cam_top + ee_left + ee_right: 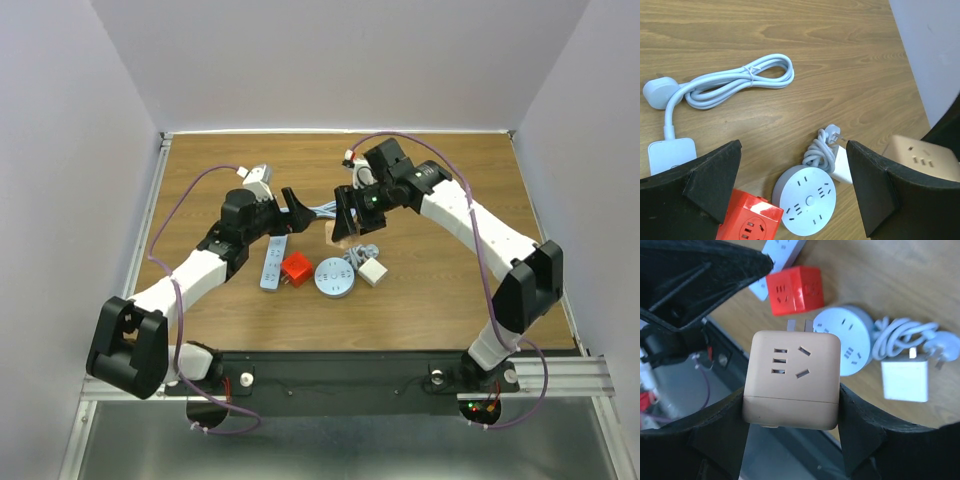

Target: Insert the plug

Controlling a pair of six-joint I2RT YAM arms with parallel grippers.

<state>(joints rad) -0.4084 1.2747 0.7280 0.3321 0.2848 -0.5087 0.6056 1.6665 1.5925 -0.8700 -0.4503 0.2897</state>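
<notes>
My right gripper (792, 412) is shut on a tan cube socket (792, 377) and holds it above the table, with its metal prongs (799, 325) pointing away towards the round grey socket (847, 340). In the top view the right gripper (347, 215) hangs just behind the round socket (334, 277). My left gripper (792, 150) is open and empty, hovering behind the red cube socket (750, 222). In the top view the left gripper (285, 210) faces the right one at the table's middle. The tan cube (925, 157) shows at the right of the left wrist view.
A white adapter (373, 272) with a coiled cord and plug (832, 132) lies right of the round socket. A pale blue power strip (272, 262) lies left of the red cube (296, 268); its bundled cable (740, 80) lies behind. Walls enclose the table.
</notes>
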